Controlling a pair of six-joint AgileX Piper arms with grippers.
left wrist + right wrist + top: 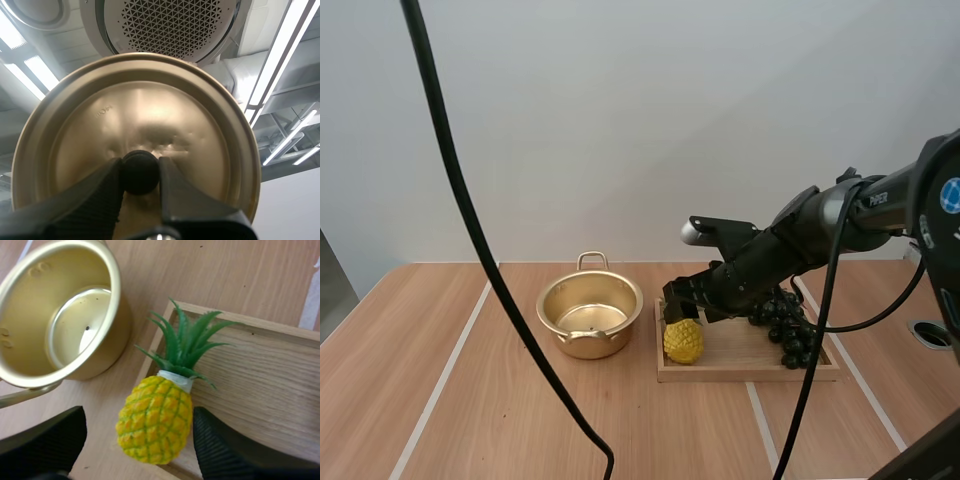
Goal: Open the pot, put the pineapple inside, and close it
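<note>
Pineapple (683, 342) sits at the tray's (740, 372) left end, beside the open pot (590, 315), with the right gripper (682, 308) over it. Left gripper (141, 172) is clamped on the lid's (150, 115) knob (141, 176). The right gripper's fingers (220, 450) stand apart either side of the pineapple. Squeezed off-centre, its rounded body could slip out or roll off the tray's edge.

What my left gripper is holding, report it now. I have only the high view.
Observer: The left gripper is shut on the black knob of the lid.
Operator: Now give me the right fingers.
Observer: The right gripper is open, one finger on each side of the pineapple.
Operator: Tell me how the pineapple lies.
Observer: On its side, in the corner of the wooden tray nearest the pot, with its leaves pointing away from the gripper.
</note>
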